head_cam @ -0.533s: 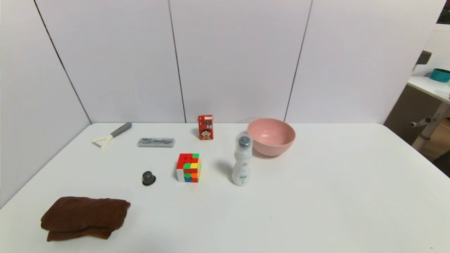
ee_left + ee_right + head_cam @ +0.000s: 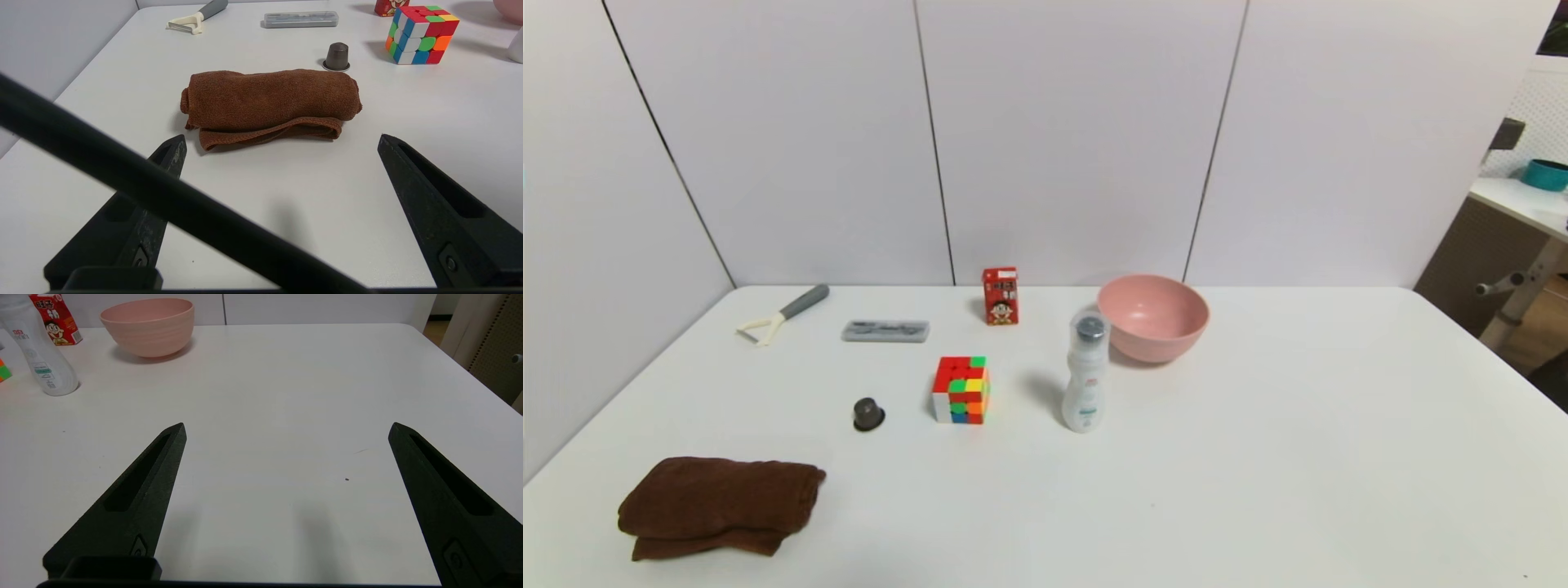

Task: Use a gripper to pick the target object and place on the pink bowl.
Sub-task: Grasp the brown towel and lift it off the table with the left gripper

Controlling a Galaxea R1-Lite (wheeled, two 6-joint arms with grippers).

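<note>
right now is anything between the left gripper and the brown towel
Nothing visible. The left gripper is open, with only bare white table between its fingers and the brown towel.

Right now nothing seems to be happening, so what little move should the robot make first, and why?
Probably ease the left end effector forward and down onto the brown towel. Its jaws stand wide open with the towel lying untouched just ahead of them, near the table's left front corner. The pink bowl sits empty farther back, and the right end effector hovers open over bare table.
</note>
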